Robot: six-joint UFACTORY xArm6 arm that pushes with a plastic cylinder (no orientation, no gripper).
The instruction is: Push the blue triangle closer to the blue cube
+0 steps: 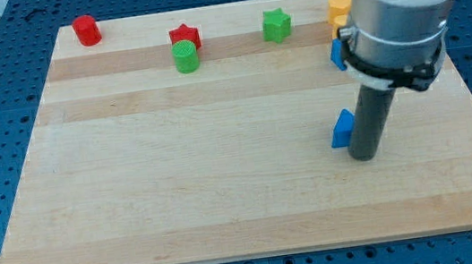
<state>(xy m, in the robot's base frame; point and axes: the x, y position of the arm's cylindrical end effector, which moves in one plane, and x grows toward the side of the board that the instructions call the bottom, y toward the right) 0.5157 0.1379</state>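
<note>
The blue triangle (341, 129) lies on the wooden board (179, 184) right of centre. My tip (363, 156) rests on the board just to the triangle's right and slightly below it, touching or almost touching it. The blue cube (336, 53) sits above the triangle near the board's top right; the arm's white and grey body hides most of it, so only its left edge shows.
A red cylinder (85, 30) stands at the top left. A red star (185, 37) and a green cylinder (185, 57) touch near the top middle. A green star (276, 25) and an orange block (339, 9) lie at the top right.
</note>
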